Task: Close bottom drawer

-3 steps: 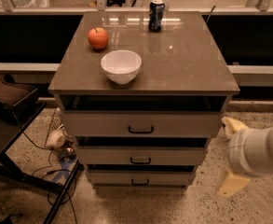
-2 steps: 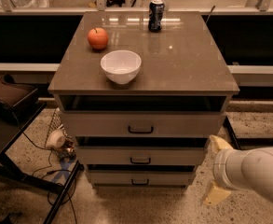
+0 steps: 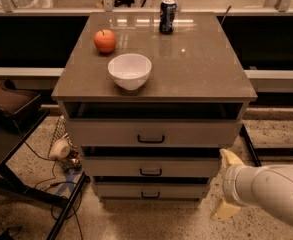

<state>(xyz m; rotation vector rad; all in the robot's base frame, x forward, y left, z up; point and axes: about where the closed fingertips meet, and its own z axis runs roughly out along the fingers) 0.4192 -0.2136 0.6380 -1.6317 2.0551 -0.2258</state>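
The bottom drawer (image 3: 151,189) is seen as the lowest of three in the cabinet (image 3: 151,74). Its front is pale grey-white, wide and shallow, held level, and a small black bar handle (image 3: 150,195) is fixed at its centre. A dark gap is seen along its top edge, under the middle drawer (image 3: 151,167). How far it is pulled out cannot be told. The gripper (image 3: 227,185) is held just right of the cabinet at bottom-drawer height, fingers spread apart, not touching the drawer.

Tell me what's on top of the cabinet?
A red apple, a white bowl that looks empty, and a dark soda can. The cabinet top under them is in plain view. The tool hangs low at the right, beside the bottom drawer.
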